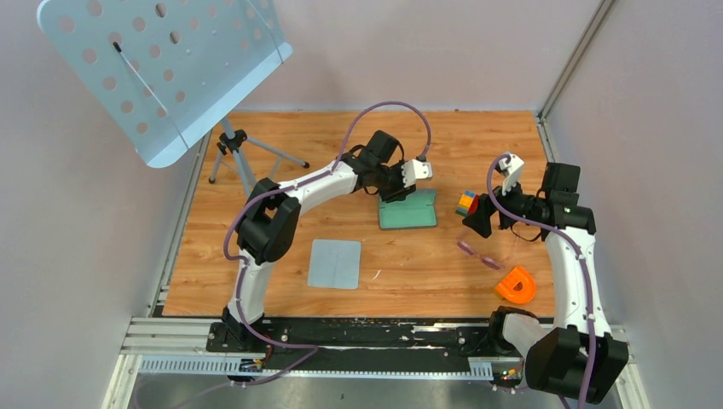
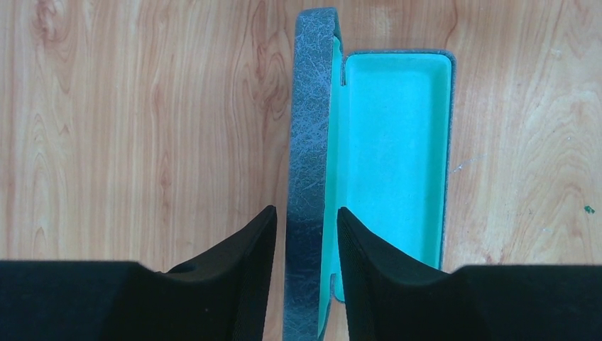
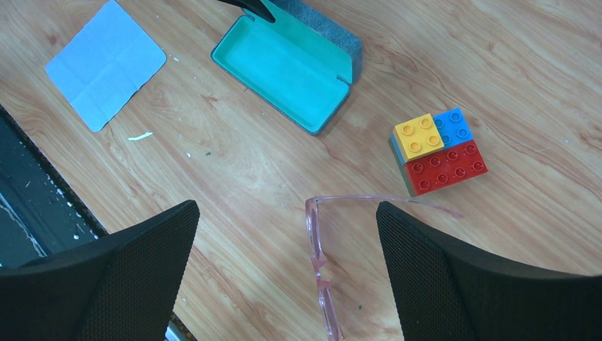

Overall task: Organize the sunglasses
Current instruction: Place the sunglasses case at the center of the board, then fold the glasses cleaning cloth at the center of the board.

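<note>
My left arm [image 1: 315,182] and right arm [image 1: 573,266], white shells with chunky black joints, purple cable [image 1: 388,106] looping along each, white wrist camera [image 1: 419,170], black wedge fingers [image 3: 468,284] with fine dotted grain in my wrist views

Clock directions follow the top view. Right gripper [image 3: 287,207] hung wide open over the sunglasses [image 3: 321,266], with bare wood on both sides of the frame. Toy bricks [image 3: 434,148] crowded the 12 o'clock side, not touching. Orange piece [image 1: 516,285] sat near at 4 o'clock. Wood toward the case [image 2: 394,142] at 10 o'clock was bare. Its tray faced up, but the upright lid [image 2: 309,128] walled the 12 o'clock edge, straddled by left gripper [image 2: 305,213]; contact unclear. Cloth [image 1: 334,263] lay flat at 8 o'clock of the case.
</note>
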{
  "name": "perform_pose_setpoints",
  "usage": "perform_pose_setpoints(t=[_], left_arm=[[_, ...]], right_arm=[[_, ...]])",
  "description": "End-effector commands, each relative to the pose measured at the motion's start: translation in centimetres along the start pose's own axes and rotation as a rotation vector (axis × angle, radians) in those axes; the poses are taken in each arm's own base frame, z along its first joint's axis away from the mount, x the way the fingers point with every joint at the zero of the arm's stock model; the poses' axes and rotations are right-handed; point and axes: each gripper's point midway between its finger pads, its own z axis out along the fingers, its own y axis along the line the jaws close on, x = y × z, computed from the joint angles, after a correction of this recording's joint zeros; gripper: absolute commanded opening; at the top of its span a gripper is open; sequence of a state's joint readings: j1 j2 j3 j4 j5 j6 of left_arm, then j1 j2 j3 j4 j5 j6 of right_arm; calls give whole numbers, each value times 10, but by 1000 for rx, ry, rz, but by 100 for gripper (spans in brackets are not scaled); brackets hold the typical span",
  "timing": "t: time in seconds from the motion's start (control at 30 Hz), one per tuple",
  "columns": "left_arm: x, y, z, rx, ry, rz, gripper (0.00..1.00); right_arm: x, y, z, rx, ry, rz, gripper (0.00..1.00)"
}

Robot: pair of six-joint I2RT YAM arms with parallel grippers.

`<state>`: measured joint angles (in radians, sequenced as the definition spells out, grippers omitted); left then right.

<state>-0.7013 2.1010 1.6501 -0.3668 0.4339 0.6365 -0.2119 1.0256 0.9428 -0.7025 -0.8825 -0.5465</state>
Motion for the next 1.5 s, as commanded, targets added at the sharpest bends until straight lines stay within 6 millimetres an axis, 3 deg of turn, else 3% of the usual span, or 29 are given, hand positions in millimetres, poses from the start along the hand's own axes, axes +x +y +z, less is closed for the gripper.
perform_pose_setpoints(t=[0.0, 0.23, 0.33, 0.4, 0.5, 0.6, 0.7, 0.8, 0.87, 0.97, 1.17, 1.23, 1.37, 1.47], left_arm=[[-29, 14, -18, -44, -65, 9, 42], [-82, 22, -66, -202, -121, 13, 46], [-97, 12, -82, -256, -114, -42, 48], [-97, 2, -90, -307, -92, -107, 51], [-73, -21, -97, -344, -26, -227, 51], [-31, -33, -111, -438, 65, -387, 51], [5, -54, -132, -513, 112, -557, 52], [29, -71, -158, -598, 74, -684, 55], [42, -73, -184, -691, 55, -734, 56], [61, -77, -207, -773, 81, -745, 58], [107, -98, -207, -679, 276, -847, 55], [119, -106, -202, -670, 314, -878, 54], [129, -119, -193, -651, 298, -966, 53], [120, -132, -186, -564, 214, -985, 49]], right_arm=[[3, 7, 3, -31, -2, 14, 100], [12, 3, -2, 32, 29, 25, 100], [16, 10, -5, 21, 35, 36, 100], [20, 18, -7, 2, 36, 21, 100], [29, 23, -8, -4, 56, 14, 96], [38, 23, -10, 16, 82, 9, 94], [43, 25, -12, 26, 92, 0, 92], [40, 27, -15, 39, 79, -13, 92], [38, 29, -16, 37, 71, -19, 91], [34, 29, -15, 27, 71, -46, 87], [38, 33, 0, -36, 149, -128, 63], [37, 38, 8, -53, 184, -204, 60], [29, 56, 26, -126, 204, -302, 59], [24, 65, 37, -185, 215, -293, 56]])
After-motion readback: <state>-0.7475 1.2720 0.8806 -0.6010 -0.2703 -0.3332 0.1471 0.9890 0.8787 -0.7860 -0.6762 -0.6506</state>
